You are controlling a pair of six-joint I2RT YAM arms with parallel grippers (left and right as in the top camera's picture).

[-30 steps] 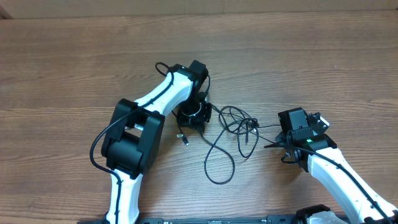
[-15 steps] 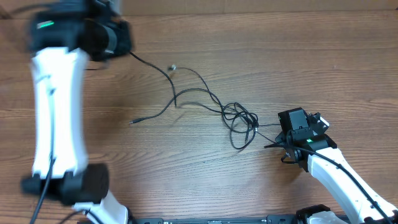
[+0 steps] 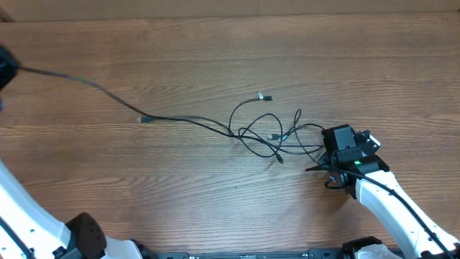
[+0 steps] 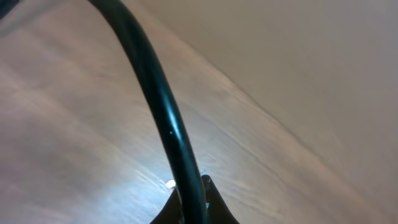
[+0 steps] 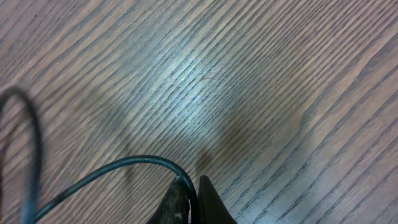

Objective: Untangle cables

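MOVED: left arm (image 3: 29, 216) swung out past the worktop's (image 3: 215, 43) left edge, stretching one cable (image 3: 93, 83) long | HOLD: left fingers (image 4: 214, 208) pinched shut on it; right fingers (image 5: 210, 202) clamped on another strand as anchor | STATE: knot (image 3: 267, 137) mid-worktop, looser, still tangled

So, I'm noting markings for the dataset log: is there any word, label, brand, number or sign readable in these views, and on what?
None: no text can be read in any view.
The cables and the wooden table carry no print.
The black housing on the right arm shows only a small green light, no lettering.
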